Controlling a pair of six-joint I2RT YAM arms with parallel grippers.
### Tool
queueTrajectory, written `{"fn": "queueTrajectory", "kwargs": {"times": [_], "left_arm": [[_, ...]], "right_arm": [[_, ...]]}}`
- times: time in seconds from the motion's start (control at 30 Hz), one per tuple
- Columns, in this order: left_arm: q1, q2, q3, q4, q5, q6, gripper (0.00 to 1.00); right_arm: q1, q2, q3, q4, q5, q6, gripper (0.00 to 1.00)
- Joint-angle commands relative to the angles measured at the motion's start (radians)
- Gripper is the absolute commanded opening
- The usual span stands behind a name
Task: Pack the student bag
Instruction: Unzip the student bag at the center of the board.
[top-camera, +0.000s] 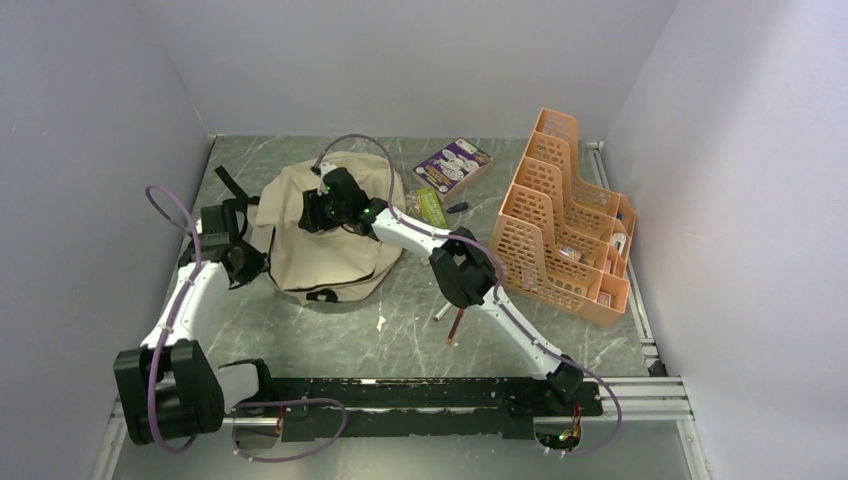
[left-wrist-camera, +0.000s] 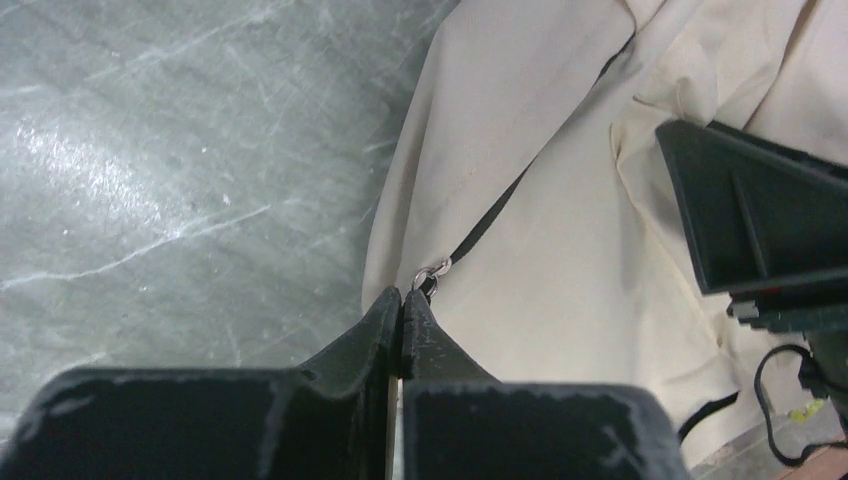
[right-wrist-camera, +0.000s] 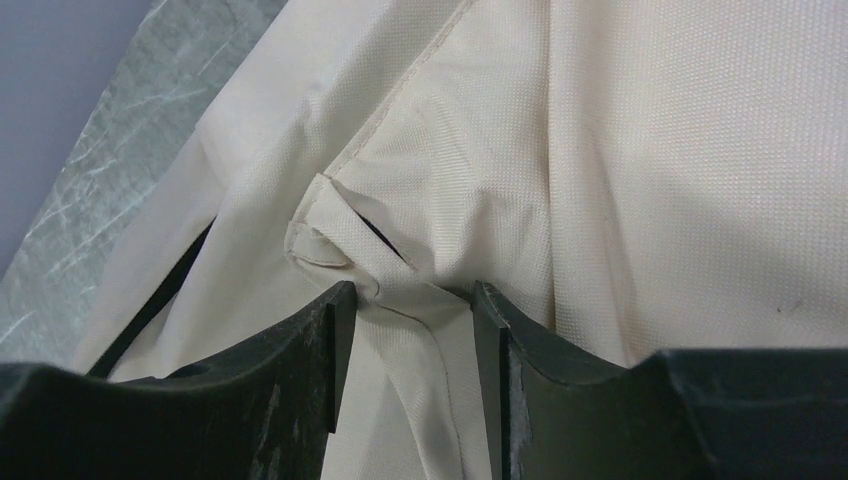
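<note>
Beige student bag (top-camera: 322, 258) lies slumped on the marbled surface (top-camera: 330, 340) (left of centre). The right jaws are part open around a fold of its fabric, and the left jaws are pressed together on its zipper pull (left-wrist-camera: 432, 270).

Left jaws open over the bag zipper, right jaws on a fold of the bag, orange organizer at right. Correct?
No: the left gripper has its jaws shut on the zipper pull, as the left wrist view shows. The rest holds: the right gripper is part open around a fold of the student bag, and the orange organizer stands at right.
</note>
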Motion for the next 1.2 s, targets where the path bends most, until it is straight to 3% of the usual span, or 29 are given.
{"fn": "queueTrajectory", "kwargs": {"times": [0.0,0.37,0.5,0.6,0.7,0.87,1.0,1.17], "left_arm": [[-0.004,-0.078,-0.043,-0.137,0.050,0.029,0.05],[-0.048,-0.150,-0.155,-0.098,0.238,0.038,0.05],[-0.048,-0.133,-0.070,-0.122,0.213,0.058,0.05],[-0.046,-0.112,0.002,-0.134,0.186,0.071,0.13],[-0.044,-0.084,0.068,-0.156,0.171,0.089,0.33],[-0.039,-0.076,0.162,-0.200,0.094,0.118,0.53],[-0.031,-0.077,0.250,-0.243,0.018,0.130,0.59],[-0.031,-0.103,0.318,-0.261,-0.034,0.143,0.60]], "right_arm": [[-0.023,0.047,-0.015,-0.032,0.071,0.010,0.51],[-0.022,0.001,-0.072,0.026,0.007,0.001,0.52],[-0.021,-0.141,-0.252,0.177,-0.040,-0.032,0.55],[-0.020,-0.283,-0.448,0.325,-0.092,-0.074,0.55],[-0.015,-0.420,-0.635,0.495,-0.150,-0.133,0.56],[-0.003,-0.571,-0.921,0.791,-0.261,-0.281,0.55],[0.019,-0.599,-1.055,0.946,-0.388,-0.397,0.55],[0.094,-0.611,-1.108,0.980,-0.523,-0.554,0.57]]}}
